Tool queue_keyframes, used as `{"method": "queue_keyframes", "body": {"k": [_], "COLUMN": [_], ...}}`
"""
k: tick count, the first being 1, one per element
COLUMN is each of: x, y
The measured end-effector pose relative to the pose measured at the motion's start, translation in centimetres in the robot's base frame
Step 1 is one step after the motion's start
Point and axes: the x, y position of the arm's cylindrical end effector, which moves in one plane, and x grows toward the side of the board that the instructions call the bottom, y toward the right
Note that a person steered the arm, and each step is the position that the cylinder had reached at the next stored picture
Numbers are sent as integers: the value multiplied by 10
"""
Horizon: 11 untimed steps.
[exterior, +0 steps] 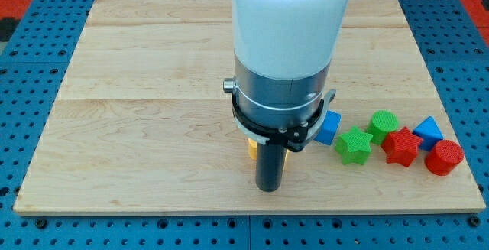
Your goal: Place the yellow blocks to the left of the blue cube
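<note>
1. Resting on the wooden board (pixel 137 128), my tip (pixel 268 189) is a bare rod with no jaws, holding nothing.
2. Yellow blocks (pixel 252 149): touching my rod, mostly hidden; shape unclear.
3. Blue cube (pixel 328 128): just right of my rod.

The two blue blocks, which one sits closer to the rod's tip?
The blue cube, partly hidden behind the arm, just right of my tip. The other blue block lies far toward the view's right, beyond the green and red ones.

Arm (pixel 286 59) hides most of yellow blocks (pixel 251 149).
</note>
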Motion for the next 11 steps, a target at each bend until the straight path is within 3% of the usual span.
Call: {"method": "queue_keyframes", "body": {"k": [1,3,7,11], "x": [4,16,-24,-70], "y": [0,56,0,-6]}}
